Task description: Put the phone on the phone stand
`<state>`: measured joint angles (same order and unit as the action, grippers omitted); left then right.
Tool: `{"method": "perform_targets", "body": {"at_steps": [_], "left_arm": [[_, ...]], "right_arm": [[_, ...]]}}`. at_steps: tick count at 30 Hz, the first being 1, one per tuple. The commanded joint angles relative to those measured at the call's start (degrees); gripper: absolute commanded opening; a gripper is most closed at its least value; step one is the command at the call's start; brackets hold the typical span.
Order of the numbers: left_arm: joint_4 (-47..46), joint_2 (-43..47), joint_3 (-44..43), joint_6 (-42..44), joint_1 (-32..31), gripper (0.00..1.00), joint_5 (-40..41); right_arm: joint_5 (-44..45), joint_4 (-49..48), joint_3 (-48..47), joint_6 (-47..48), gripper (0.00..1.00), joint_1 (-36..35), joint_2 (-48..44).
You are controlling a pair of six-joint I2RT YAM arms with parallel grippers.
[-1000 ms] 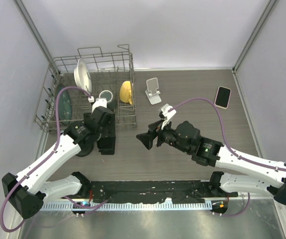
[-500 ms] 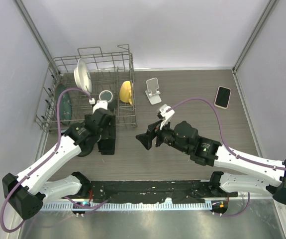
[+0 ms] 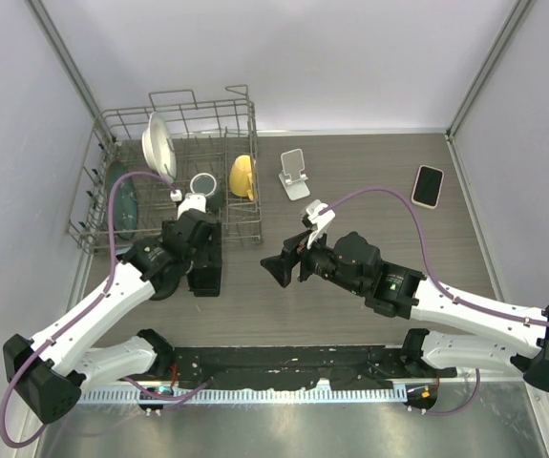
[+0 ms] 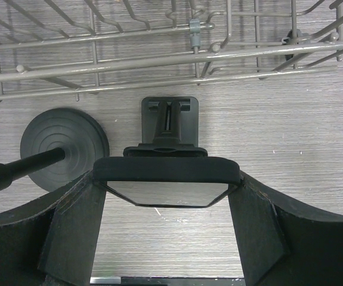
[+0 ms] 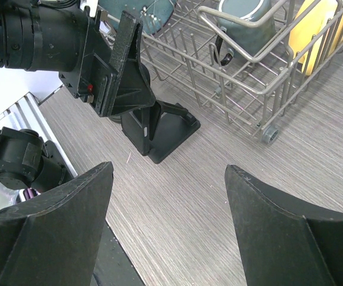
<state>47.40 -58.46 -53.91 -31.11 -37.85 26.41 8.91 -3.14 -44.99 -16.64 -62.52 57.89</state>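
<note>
A black phone (image 3: 204,272) stands upright in a black phone stand (image 4: 170,116) on the wood-grain table, just in front of the dish rack. My left gripper (image 3: 205,260) comes down over it. In the left wrist view the phone's top edge (image 4: 166,170) spans the gap, and both fingers press its sides. From the right wrist view the phone (image 5: 136,128) leans in the stand (image 5: 174,128) under the left gripper's fingers (image 5: 129,83). My right gripper (image 3: 279,267) hovers open to the right of the stand, nothing between its fingers (image 5: 58,208).
A wire dish rack (image 3: 241,234) at the back left holds a white plate (image 3: 158,141), a yellow cup (image 3: 242,176) and a dark mug (image 3: 202,184). A white phone stand (image 3: 294,174) and a second phone (image 3: 428,185) lie further right. A black round disc (image 4: 64,140) sits left of the stand.
The left wrist has shifted very slightly; the phone and stand stay in place. The right arm has barely moved.
</note>
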Motion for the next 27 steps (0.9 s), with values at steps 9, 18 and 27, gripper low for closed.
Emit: {"method": "perform_targets", "body": {"at_steps": [9,18,27], "left_arm": [[-3.1,1.3,-0.2,-0.5,0.2,0.0,2.4],[-2.3,0.8,0.0,0.5,0.2,0.0,2.5],[-0.3,-3.1,-1.4,-0.7,0.2,0.1,3.0]], "right_arm": [[0.6,-2.7,-0.4,-0.6,0.81,-0.2,-0.1],[0.9,-2.8,-0.2,-0.7,0.81,-0.2,-0.1],[0.5,-3.3,-0.2,-0.7,0.81,-0.2,0.3]]}}
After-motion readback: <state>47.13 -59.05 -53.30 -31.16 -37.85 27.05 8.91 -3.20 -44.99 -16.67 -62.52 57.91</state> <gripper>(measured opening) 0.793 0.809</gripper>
